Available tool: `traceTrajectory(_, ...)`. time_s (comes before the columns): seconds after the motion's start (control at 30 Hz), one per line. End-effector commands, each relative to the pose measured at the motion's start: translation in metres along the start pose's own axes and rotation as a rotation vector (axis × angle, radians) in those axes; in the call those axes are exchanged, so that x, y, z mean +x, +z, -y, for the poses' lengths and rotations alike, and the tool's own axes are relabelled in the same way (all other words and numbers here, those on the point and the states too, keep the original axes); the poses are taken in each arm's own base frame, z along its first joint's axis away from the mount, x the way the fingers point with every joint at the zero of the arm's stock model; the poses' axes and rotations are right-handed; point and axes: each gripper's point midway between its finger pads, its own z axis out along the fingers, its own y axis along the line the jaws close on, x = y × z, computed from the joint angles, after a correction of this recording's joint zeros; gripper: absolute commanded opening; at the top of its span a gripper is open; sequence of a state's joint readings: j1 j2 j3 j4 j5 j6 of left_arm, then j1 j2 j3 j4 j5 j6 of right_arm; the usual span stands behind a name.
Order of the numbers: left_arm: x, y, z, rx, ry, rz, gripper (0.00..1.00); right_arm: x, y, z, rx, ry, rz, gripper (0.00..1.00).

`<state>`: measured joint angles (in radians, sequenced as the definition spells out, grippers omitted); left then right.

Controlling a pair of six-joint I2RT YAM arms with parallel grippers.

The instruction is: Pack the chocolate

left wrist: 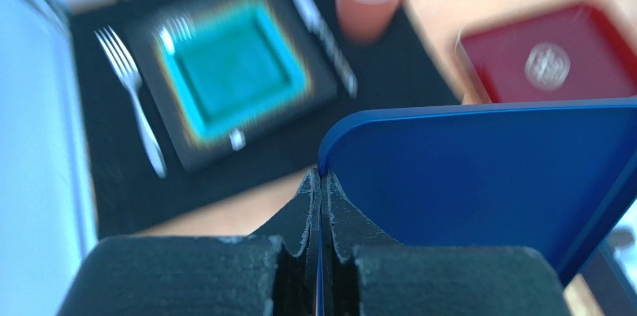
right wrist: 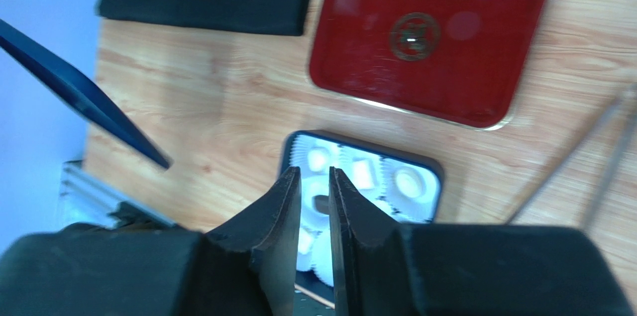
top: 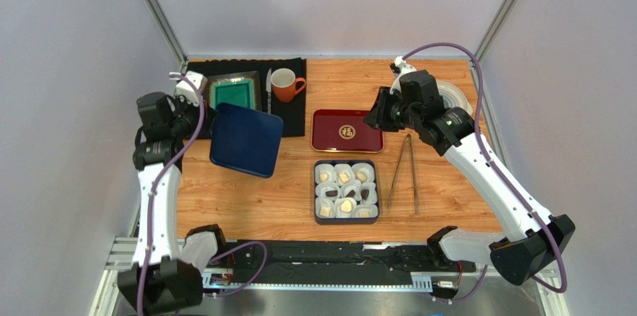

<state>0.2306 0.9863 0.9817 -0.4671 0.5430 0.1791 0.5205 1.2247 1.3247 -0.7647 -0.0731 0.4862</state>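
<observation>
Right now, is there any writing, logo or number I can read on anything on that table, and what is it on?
Red tray: a round gold emblem in its middle, with one character, 福 (fortune).
Dark plate with teal centre: a small white mark on its rim, too blurred to read.
Orange mug, blue lid in the left claw, chocolate box: no writing that shows.

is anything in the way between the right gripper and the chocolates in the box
Nothing visible between the right gripper and the chocolates. The box is open; the left gripper holds the blue lid off to the left. The red tray and the tongs lie beside the box, not over it.
</observation>
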Motion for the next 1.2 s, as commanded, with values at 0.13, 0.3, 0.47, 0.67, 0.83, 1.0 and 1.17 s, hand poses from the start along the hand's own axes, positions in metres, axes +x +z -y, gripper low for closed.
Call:
traceTrajectory(0.13,-0.141,-0.079,0.028,-0.082,0.339,0.664,0.00,0.002,-0.001,-0.062,-0.302,0.211,-0.053,0.40)
traceTrajectory(0.3,-0.181,-0.120,0.039,-0.163,0.556,0.833,0.00,0.004,0.003,-0.093,-0.454,0.360,-0.140,0.51)
traceTrajectory(0.47,-0.190,-0.167,0.068,-0.289,0.922,1.085,0.00,-0.008,0.002,-0.126,-0.596,0.505,-0.245,0.58)
traceTrajectory(0.67,-0.160,-0.192,0.112,-0.374,1.349,1.297,0.00,-0.018,0.012,-0.164,-0.698,0.620,-0.328,0.69)
traceTrajectory(0.83,-0.153,-0.197,0.121,-0.423,1.475,1.349,0.00,-0.008,0.028,-0.207,-0.803,0.730,-0.450,0.72)
traceTrajectory(1.0,-0.150,-0.201,0.127,-0.452,1.551,1.376,0.00,0.001,0.040,-0.237,-0.869,0.810,-0.531,0.73)
traceTrajectory(1.17,-0.148,-0.203,0.131,-0.498,1.633,1.385,0.00,0.000,0.035,-0.265,-0.952,0.868,-0.571,0.75)
